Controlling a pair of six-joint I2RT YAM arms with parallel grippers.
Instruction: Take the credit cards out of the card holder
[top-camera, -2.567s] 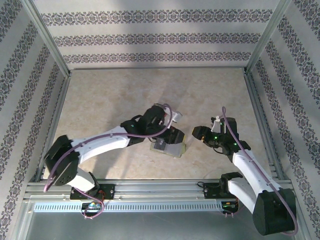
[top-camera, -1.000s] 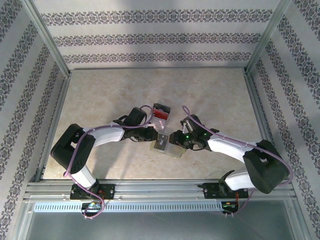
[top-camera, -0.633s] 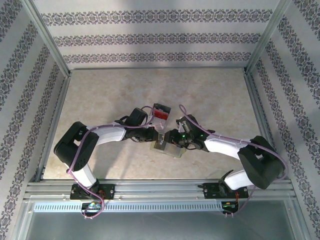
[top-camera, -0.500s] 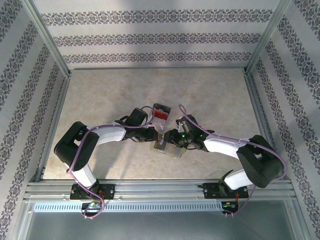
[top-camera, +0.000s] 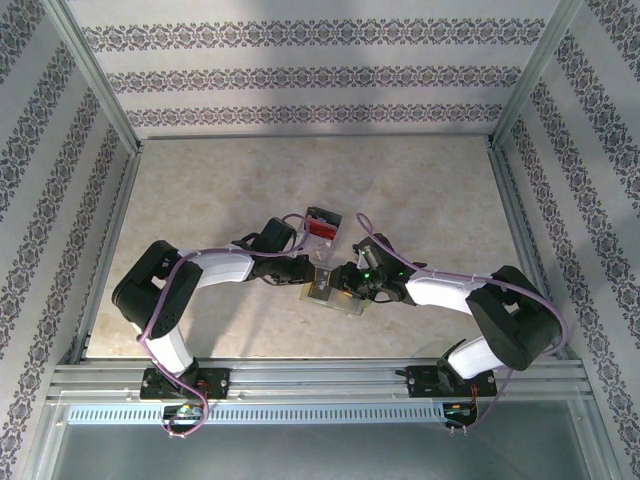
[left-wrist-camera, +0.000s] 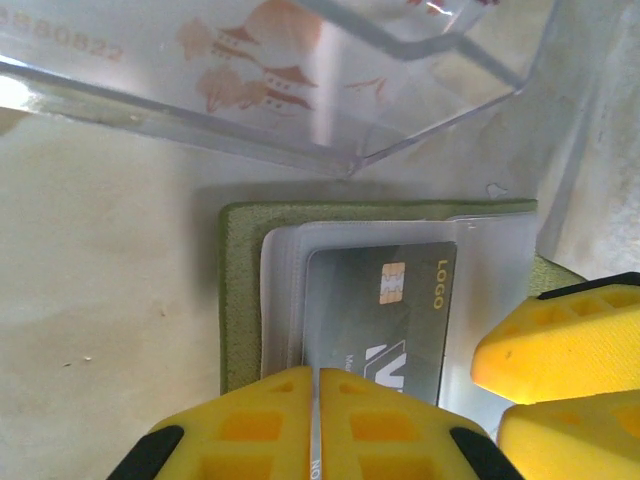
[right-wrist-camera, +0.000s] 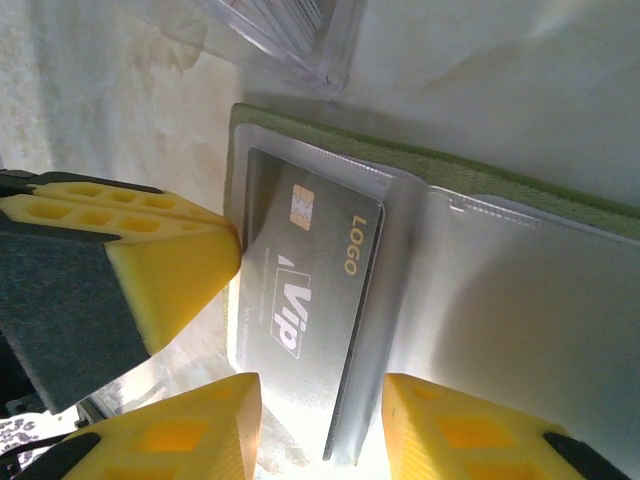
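The card holder (top-camera: 338, 296) lies open on the table, its yellow-green edge (left-wrist-camera: 238, 290) framing pale clear sleeves (right-wrist-camera: 500, 300). A dark grey credit card (left-wrist-camera: 385, 310) with a gold chip and "LOGO" sits in a sleeve (right-wrist-camera: 300, 270). The red card shows in the clear box behind the holder. My left gripper (left-wrist-camera: 315, 375) is shut on a thin sleeve edge at the holder's side (top-camera: 313, 272). My right gripper (right-wrist-camera: 320, 440) is open, with one finger either side of the grey card's end (top-camera: 346, 284). Its yellow fingers (left-wrist-camera: 560, 340) show in the left wrist view.
A small clear plastic box (top-camera: 322, 222) with red contents stands just behind the holder, its wall close over both grippers (left-wrist-camera: 300, 80) (right-wrist-camera: 290, 30). Patterned walls and metal rails (top-camera: 300, 375) enclose the marble-look table (top-camera: 200, 190).
The right arm has swung in from the right and brought its open gripper down onto the holder. The left gripper has drawn back to the holder's left edge.
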